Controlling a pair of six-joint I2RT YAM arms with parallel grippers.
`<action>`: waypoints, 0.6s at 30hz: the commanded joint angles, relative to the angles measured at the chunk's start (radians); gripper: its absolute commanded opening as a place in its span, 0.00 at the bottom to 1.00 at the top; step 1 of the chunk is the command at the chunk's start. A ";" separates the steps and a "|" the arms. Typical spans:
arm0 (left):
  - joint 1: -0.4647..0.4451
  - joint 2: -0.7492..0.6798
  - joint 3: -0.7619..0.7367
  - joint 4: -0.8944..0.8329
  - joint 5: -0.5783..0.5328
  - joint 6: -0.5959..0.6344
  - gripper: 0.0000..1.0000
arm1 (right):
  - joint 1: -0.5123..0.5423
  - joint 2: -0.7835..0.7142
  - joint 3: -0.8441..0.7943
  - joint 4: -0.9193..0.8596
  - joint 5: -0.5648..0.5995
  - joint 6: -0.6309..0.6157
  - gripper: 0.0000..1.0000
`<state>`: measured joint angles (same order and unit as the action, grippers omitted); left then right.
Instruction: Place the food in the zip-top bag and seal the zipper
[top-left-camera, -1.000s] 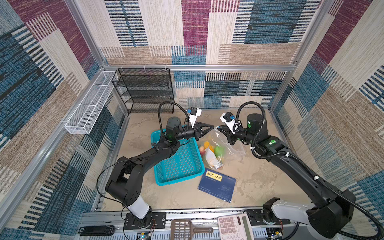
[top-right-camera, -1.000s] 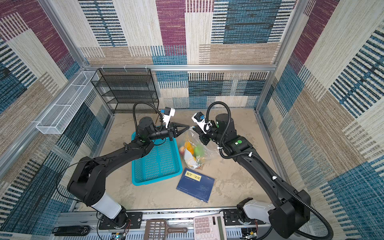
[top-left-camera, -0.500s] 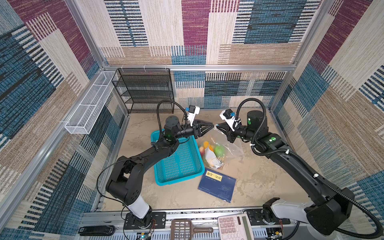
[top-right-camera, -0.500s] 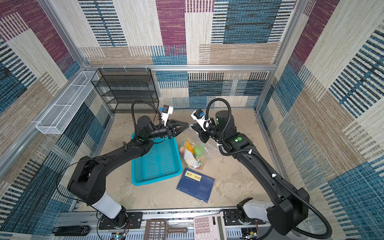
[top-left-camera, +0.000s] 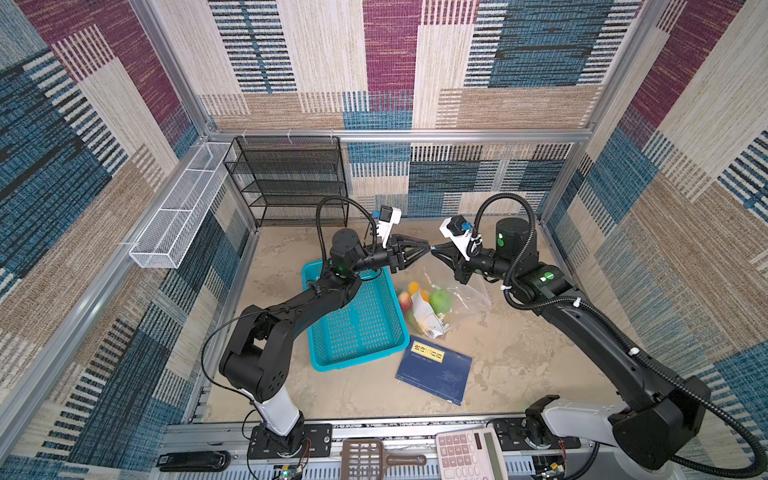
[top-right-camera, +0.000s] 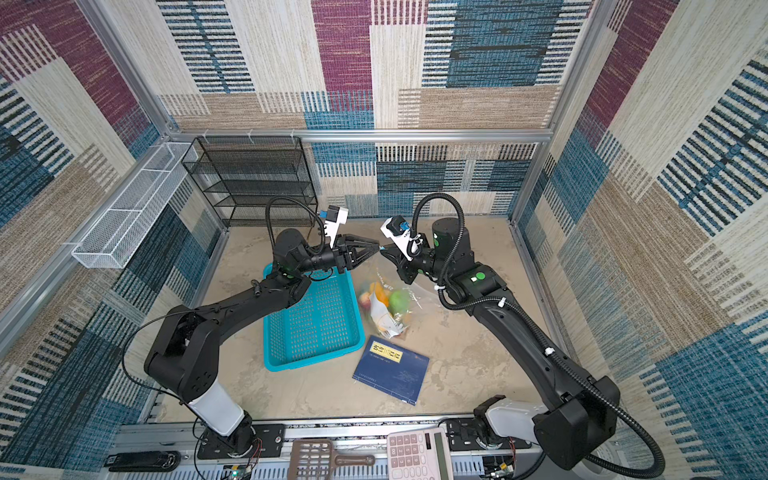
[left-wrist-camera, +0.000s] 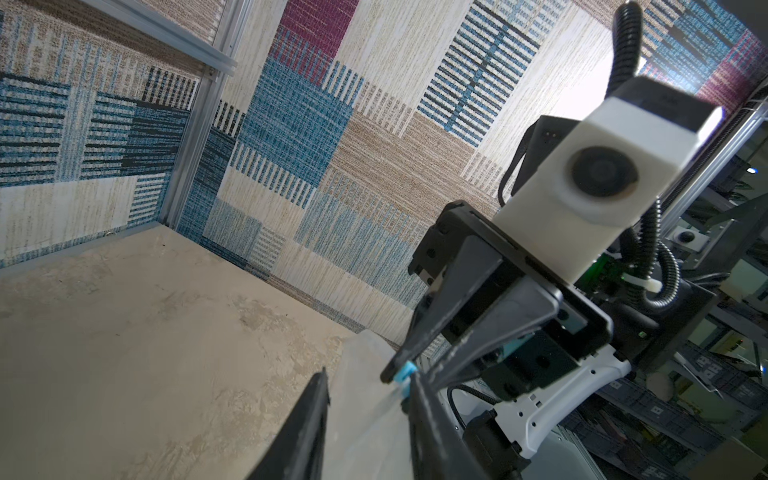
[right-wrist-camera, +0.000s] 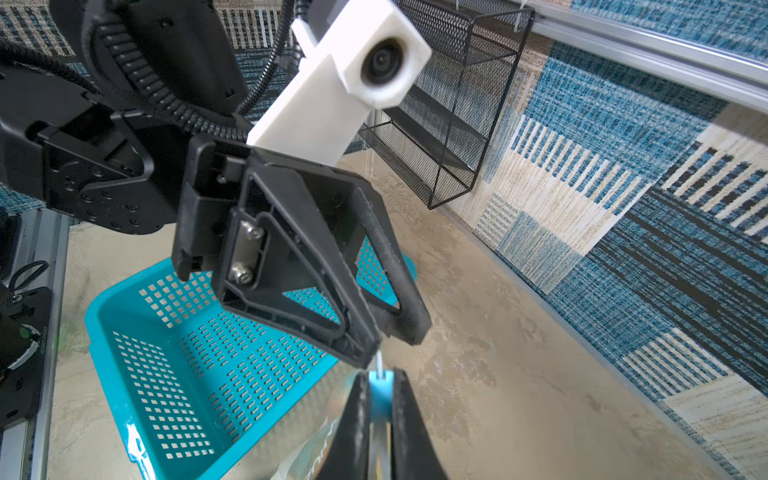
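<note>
**Top views.** In both top views the left gripper (top-left-camera: 424, 247) (top-right-camera: 374, 248) and the right gripper (top-left-camera: 435, 249) (top-right-camera: 384, 250) meet tip to tip above the table (top-left-camera: 519, 353), past the far end of the teal basket (top-left-camera: 361, 324) (top-right-camera: 311, 324). The zip-top bag (top-left-camera: 461, 291) (top-right-camera: 415, 297) hangs down from that meeting point. The food (top-left-camera: 439, 300) (top-right-camera: 399, 301) sits inside its lower part, below both grippers and just beside the right wall of the teal basket. A blue book (top-left-camera: 436, 370) lies near the low end of the bag.

**Left wrist view.** The left gripper (left-wrist-camera: 368, 380) is released, with its fingers standing apart. The upper edge of the zip-top bag (left-wrist-camera: 365, 415) passes between them; contact with either finger cannot be confirmed. The right gripper (left-wrist-camera: 401, 374) is clenched on the light-blue slider tab (left-wrist-camera: 405, 371), just beyond the left fingertips.

**Right wrist view.** The right gripper (right-wrist-camera: 380, 380) presses on both sides of the slider tab (right-wrist-camera: 380, 392). The left gripper (right-wrist-camera: 388, 343) is directly ahead with its jaws parted. Its nearer fingertip is at the zipper (right-wrist-camera: 379, 361), just past the slider tab. The teal basket (right-wrist-camera: 187, 353) lies behind it.
</note>
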<state>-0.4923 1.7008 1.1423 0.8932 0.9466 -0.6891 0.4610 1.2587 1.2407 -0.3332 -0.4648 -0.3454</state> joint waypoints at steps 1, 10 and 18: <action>-0.005 -0.003 -0.002 0.056 0.028 -0.020 0.29 | 0.001 0.002 0.010 0.044 -0.017 -0.003 0.00; -0.023 0.017 0.010 0.043 0.040 -0.019 0.09 | 0.001 0.008 0.007 0.060 -0.041 -0.004 0.00; -0.026 0.018 0.017 0.023 0.038 -0.009 0.00 | 0.001 -0.002 -0.013 0.077 -0.055 -0.033 0.00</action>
<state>-0.5091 1.7210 1.1534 0.9123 0.9691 -0.7036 0.4568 1.2617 1.2301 -0.3271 -0.4492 -0.3611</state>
